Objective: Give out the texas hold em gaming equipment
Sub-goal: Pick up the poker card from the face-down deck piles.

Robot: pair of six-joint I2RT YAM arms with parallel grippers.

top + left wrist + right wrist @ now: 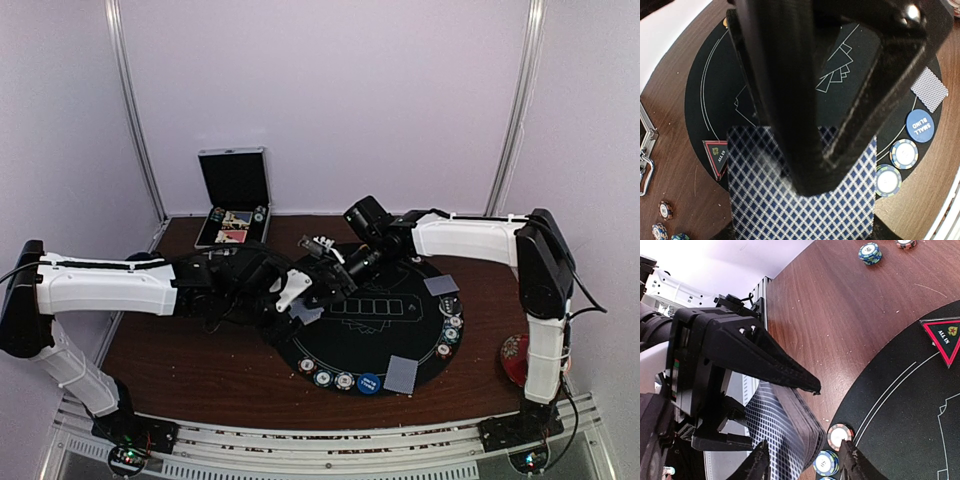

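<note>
One card deck [782, 432] pinched in left hand [302, 305], right hand [805, 460] spread at its edge, chips [839, 435] near, case [234, 190] behind

Card [402, 375] lies on mat [350, 345], right of small blind disc [369, 382].

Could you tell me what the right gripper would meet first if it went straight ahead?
Probably the deck of cards held by the left gripper, just ahead of the right gripper; depth unclear.
</note>
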